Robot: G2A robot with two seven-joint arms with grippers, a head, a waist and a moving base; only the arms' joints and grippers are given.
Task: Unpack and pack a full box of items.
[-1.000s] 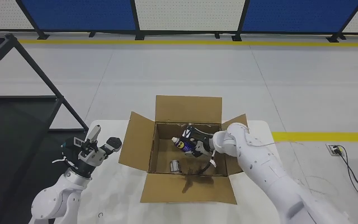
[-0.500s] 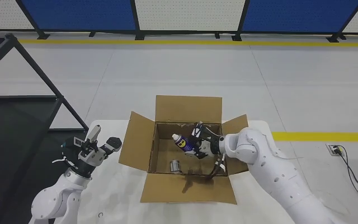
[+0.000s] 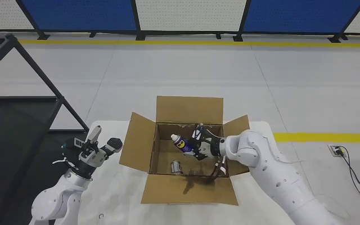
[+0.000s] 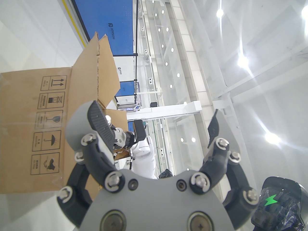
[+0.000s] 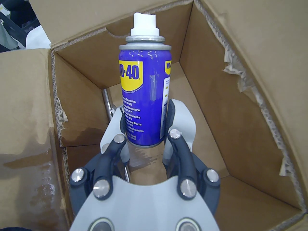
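Observation:
An open cardboard box stands mid-table with all its flaps spread. My right gripper is shut on a blue and yellow spray can with a white cap, holding it over the box's inside; from above the spray can lies tilted, cap toward the box's left wall. A small metal piece lies on the box floor near the front left, also seen as a metal piece behind the can. My left gripper is open and empty, left of the cardboard box, seen from above as the left gripper.
The white table carries the box. A black frame stands at the far left. The box flaps stick out to the front and sides. A damp-looking stain marks the box floor and one flap.
My right gripper has carried the spray can a little to the left and up inside the box over the last second. The left arm has kept still.

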